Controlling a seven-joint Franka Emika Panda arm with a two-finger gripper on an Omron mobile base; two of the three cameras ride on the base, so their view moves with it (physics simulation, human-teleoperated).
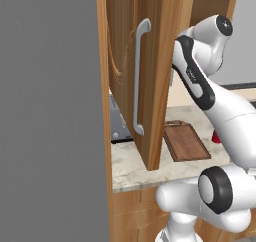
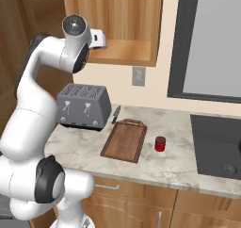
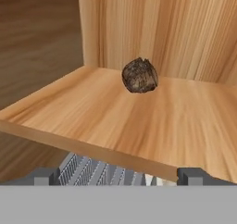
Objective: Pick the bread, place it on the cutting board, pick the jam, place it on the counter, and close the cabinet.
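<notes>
Bread (image 3: 140,75) roundish, no clear long axis, on cabinet (image 3: 139,116) shelf

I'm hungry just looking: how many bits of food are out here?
2: the bread on the open cabinet's shelf, the jam on the counter beside the cutting board. More may be hidden.

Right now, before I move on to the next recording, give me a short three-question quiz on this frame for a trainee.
1. True or false: the bread already lies on the cutting board.
2. Where does the jam stand? A) inside the cabinet B) on the counter beside the board C) on the toaster
3. Fill in: the gripper faces the bread with its jaws ____.

Key: 1 false, it sits on the cabinet shelf. 2 B. 3 open.
</notes>
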